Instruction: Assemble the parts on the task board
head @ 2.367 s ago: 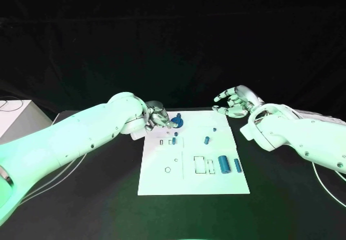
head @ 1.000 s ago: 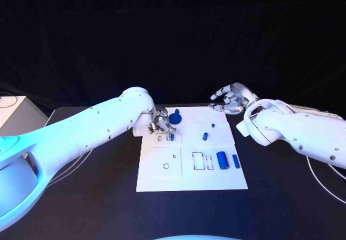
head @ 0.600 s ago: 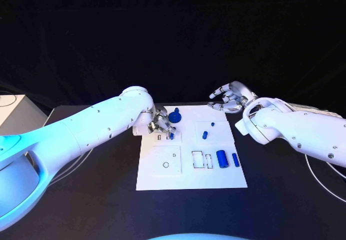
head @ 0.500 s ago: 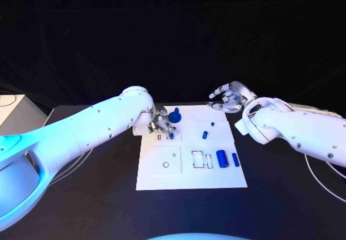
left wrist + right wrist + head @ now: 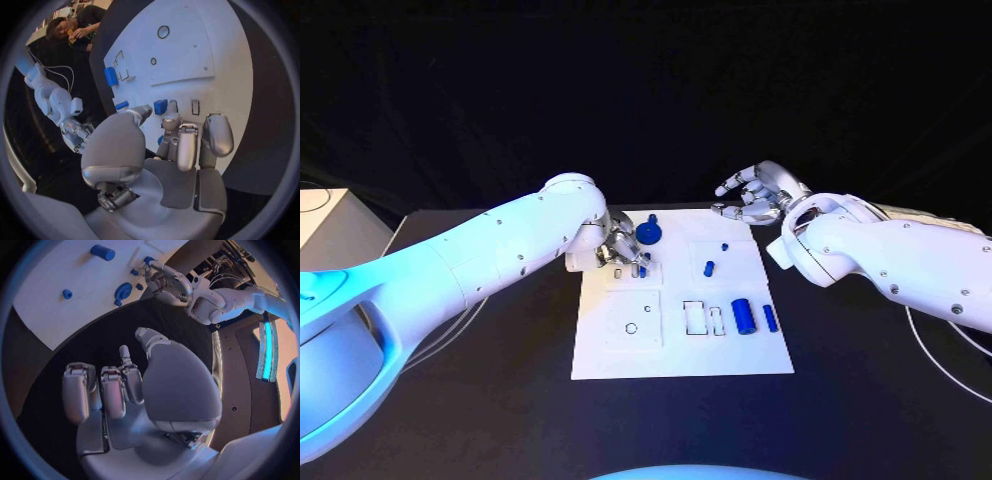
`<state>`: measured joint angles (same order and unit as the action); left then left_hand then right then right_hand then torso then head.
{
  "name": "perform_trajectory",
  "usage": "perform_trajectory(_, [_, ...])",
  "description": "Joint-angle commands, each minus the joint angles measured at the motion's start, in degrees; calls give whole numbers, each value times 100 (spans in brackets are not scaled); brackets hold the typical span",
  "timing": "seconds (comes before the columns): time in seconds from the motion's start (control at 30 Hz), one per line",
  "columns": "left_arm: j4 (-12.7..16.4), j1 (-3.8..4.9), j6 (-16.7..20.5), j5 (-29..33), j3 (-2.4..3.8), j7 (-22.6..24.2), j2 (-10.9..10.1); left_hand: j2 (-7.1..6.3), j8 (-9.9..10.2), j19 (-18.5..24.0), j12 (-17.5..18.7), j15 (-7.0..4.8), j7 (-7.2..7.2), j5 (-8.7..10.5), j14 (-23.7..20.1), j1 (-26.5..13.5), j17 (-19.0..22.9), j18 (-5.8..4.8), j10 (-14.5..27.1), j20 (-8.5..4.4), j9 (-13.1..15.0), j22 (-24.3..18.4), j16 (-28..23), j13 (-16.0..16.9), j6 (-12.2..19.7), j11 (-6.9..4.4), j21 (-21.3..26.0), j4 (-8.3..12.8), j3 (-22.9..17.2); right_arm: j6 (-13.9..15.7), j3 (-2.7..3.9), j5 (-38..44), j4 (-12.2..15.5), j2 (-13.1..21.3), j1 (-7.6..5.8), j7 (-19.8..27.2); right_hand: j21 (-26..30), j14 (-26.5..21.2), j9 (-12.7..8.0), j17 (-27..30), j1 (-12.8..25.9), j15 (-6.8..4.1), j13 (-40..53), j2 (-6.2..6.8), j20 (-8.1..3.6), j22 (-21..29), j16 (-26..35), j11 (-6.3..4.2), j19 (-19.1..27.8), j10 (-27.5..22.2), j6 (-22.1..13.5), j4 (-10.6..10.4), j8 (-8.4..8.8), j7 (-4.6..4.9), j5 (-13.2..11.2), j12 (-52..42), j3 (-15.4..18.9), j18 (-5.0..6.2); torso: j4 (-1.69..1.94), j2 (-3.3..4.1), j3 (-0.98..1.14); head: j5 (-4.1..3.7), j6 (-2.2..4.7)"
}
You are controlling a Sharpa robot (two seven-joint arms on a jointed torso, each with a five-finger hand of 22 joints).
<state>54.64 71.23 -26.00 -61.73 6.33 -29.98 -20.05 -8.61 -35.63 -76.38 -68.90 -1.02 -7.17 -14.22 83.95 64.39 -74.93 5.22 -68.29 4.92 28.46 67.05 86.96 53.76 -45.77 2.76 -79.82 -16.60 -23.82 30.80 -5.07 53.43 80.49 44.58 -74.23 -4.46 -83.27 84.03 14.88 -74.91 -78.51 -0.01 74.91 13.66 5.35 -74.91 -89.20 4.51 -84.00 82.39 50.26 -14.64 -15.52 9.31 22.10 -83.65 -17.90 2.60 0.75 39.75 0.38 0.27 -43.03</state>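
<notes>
The white task board (image 5: pixel 678 352) lies mid-table. My left hand (image 5: pixel 620 248) is over its far left part; thumb and a finger are still open around a small blue block (image 5: pixel 160 106) at a slot, also seen as the small blue block (image 5: pixel 642 270) in the head view. A round blue part (image 5: pixel 649 232) stands just beyond the hand. A short peg (image 5: pixel 710 268) and a tiny stud (image 5: pixel 726 246) lie further right. A thick cylinder (image 5: pixel 746 317) and a thin cylinder (image 5: pixel 770 319) lie at the right edge. My right hand (image 5: pixel 759 195) hovers off the far right corner, fingers loosely curved, holding nothing.
A white box (image 5: pixel 326 228) stands at the table's left edge. Empty cut-outs (image 5: pixel 694 318) and a small ring hole (image 5: pixel 632 328) mark the board's near half. Black table (image 5: pixel 488 400) surrounds the board.
The view has shifted slightly. My left hand stays at the small blue block by the slots; my right hand has barely moved.
</notes>
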Motion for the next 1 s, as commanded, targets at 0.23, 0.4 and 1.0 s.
perform_trajectory(0.23, [-51, -11, -124, 85, -2, 2, 48, 9, -42, -12, -30, 11, 23, 0, 374, 107, -980, -48, 50, 12, 32, 13, 17, -15, -6, -16, -32, 1, -79, -85, 4, 9, 11, -13, -1, 11, 33, 536, -2, -1245, 27, 8, 749, -1, 38, -730, 18, 3, -284, -40, -30, -24, 18, 10, 45, 24, -6, -52, -3, 8, 1, -17, -28])
perform_trajectory(0.4, [-82, -18, -102, 96, -3, 5, 57, 30, -60, -10, -33, 8, 27, -3, 375, 162, -984, -49, 53, 10, 61, 19, 20, -12, 3, -20, -37, 3, -126, -90, 5, 9, 10, -15, -1, 6, 33, 536, -2, -1245, 27, 8, 749, -1, 38, -730, 18, 3, -284, -40, -30, -24, 18, 10, 45, 24, -6, -52, 1, 3, 2, -28, -41])
perform_trajectory(1.0, [-47, -23, 256, 569, -3, 192, 18, 52, -659, 16, 44, -96, 158, 5, 389, 1073, -1024, -51, 69, -64, 816, 75, 41, -103, 167, -147, -81, 515, -1505, -140, 5, 9, -22, -36, 1, -33, 31, 537, 0, -1249, 25, 8, 752, -10, 39, -734, 17, 4, -285, -37, -32, -26, 16, 10, 55, 22, -16, -53, 7, 0, 9, -16, -68])
